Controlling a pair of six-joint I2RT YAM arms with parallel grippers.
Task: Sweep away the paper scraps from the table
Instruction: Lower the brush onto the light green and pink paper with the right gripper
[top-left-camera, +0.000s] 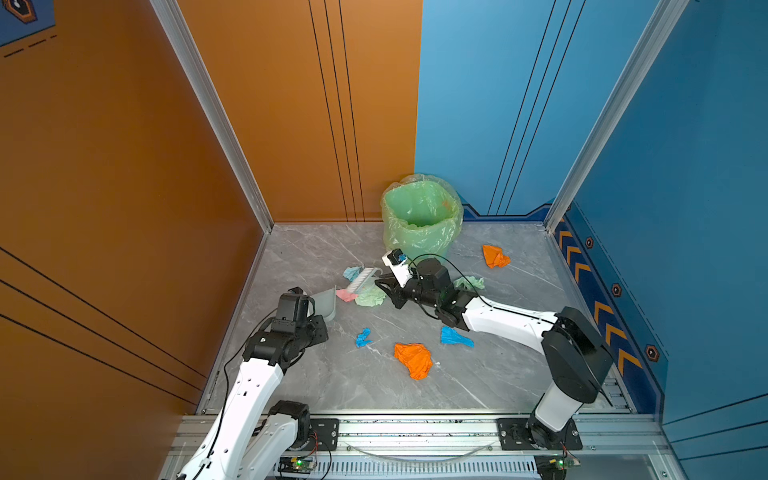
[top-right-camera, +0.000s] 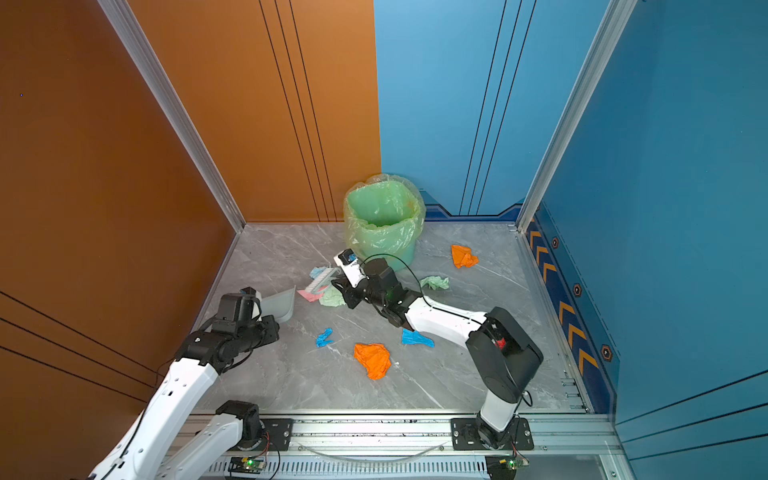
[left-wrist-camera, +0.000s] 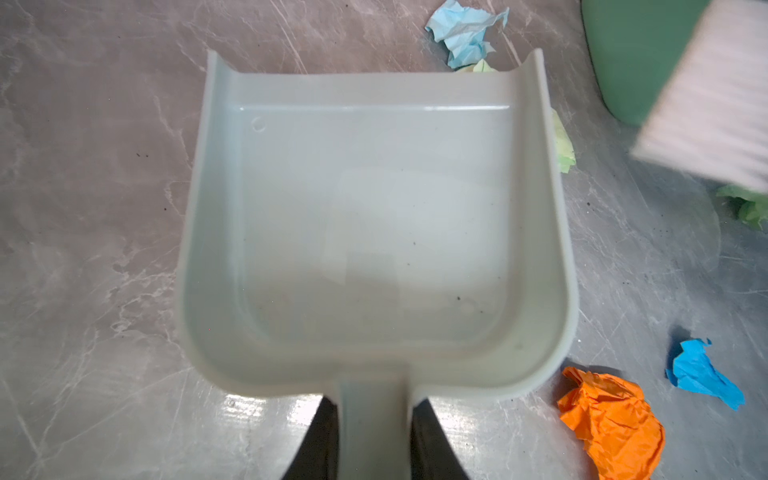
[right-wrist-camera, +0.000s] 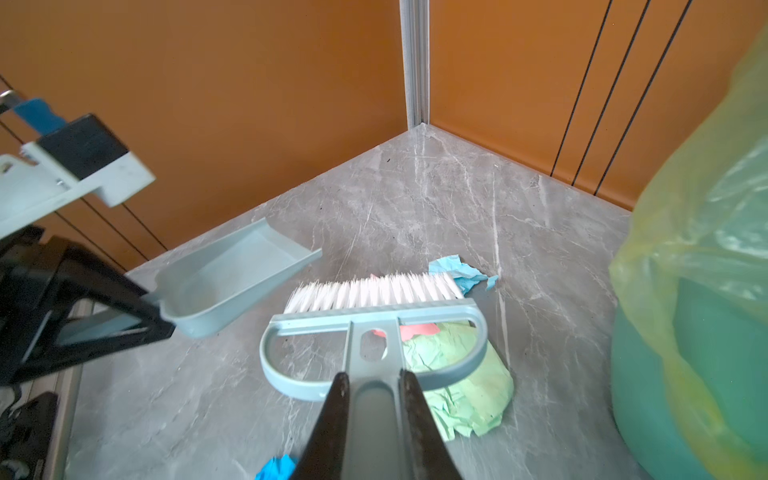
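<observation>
Paper scraps lie scattered on the grey marble table (top-left-camera: 316, 374): an orange wad (top-left-camera: 413, 359), two bright blue ones (top-left-camera: 363, 338) (top-left-camera: 456, 336), and another orange one (top-left-camera: 495, 256) at the far right. A pale green wad (right-wrist-camera: 461, 382) and a red scrap (right-wrist-camera: 417, 330) lie under the brush (right-wrist-camera: 374, 307), with a light blue wad (right-wrist-camera: 457, 272) just beyond its white bristles. My right gripper (right-wrist-camera: 372, 378) is shut on the brush handle. My left gripper (left-wrist-camera: 372, 405) is shut on the handle of the empty grey dustpan (left-wrist-camera: 374, 208), whose lip points toward the brush.
A bin with a translucent green liner (top-left-camera: 422, 216) stands at the back centre, just behind the right wrist. Another pale green wad (top-left-camera: 469, 283) lies beside the right forearm. Orange and blue walls with aluminium rails enclose the table on three sides.
</observation>
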